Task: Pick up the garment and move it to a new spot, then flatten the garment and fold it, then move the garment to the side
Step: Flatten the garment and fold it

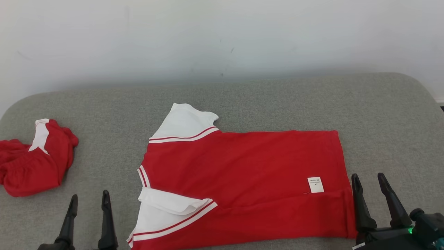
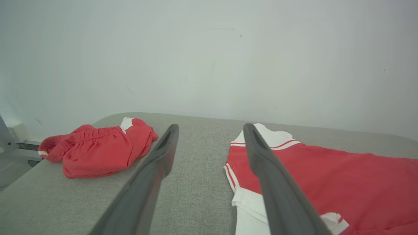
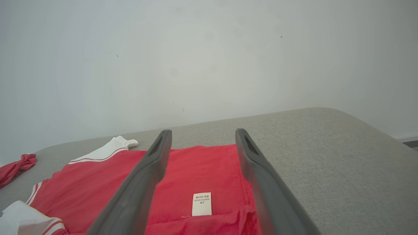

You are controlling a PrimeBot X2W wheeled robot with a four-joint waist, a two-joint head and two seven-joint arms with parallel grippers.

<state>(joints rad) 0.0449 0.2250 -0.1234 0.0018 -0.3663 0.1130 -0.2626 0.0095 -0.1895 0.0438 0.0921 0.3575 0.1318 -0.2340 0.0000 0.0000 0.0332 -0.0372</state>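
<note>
Matt red cloth garment on rough grey woven cushion.

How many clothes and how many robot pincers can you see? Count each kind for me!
Shirt: 1
Shorts: 1
Pincers: 2 (left pincer, right pincer)
Total: 4

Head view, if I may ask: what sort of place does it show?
Likely an indoor cloth-folding station: a grey padded surface against a bare pale wall, a red shirt spread on it, red shorts bunched beside.
</note>
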